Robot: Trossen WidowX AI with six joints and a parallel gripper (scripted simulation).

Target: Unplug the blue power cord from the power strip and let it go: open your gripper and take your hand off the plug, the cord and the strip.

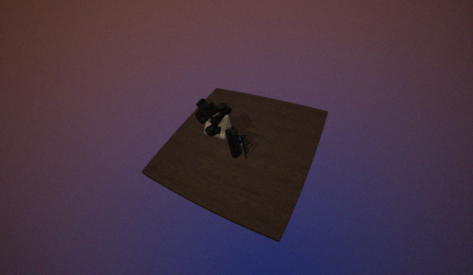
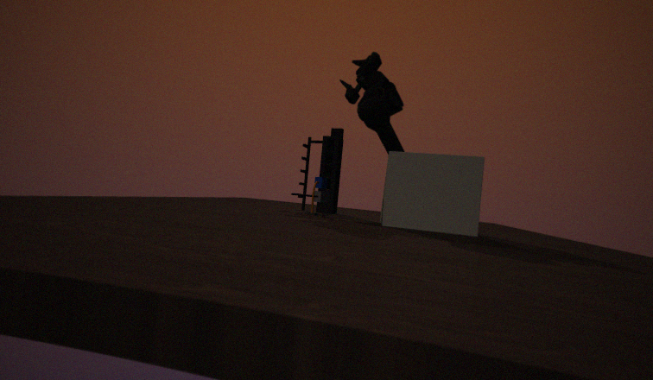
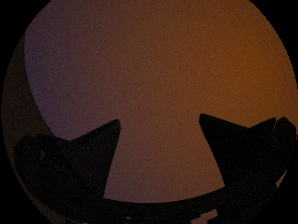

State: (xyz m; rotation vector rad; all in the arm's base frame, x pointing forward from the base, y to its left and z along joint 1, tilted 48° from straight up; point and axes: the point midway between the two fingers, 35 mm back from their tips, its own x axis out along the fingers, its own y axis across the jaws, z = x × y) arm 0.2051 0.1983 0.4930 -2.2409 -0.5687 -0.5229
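Note:
A small blue plug (image 1: pixel 240 139) (image 2: pixel 319 181) shows low against a tall dark upright block (image 1: pixel 233 142) (image 2: pixel 337 165), which seems to carry the power strip. The strip's sockets and the blue cord are too dark and small to make out; whether the plug is fully seated cannot be told. My gripper (image 2: pixel 345 71) (image 3: pixel 160 121) is open and empty. It is high above the tabletop, up and to the right of the plug in the exterior view, clear of plug and strip. The wrist view shows only its fingers, background and a tabletop edge at left.
A thin dark rack with short pegs (image 2: pixel 307 161) stands to the left of the upright block in the exterior view. An orange cord (image 2: pixel 313 198) hangs beside a light grey piece (image 2: pixel 318 196) below the blue plug. A large pale box (image 2: pixel 433 193) (image 1: pixel 226 131) stands near the arm on the brown tabletop (image 1: pixel 265 177).

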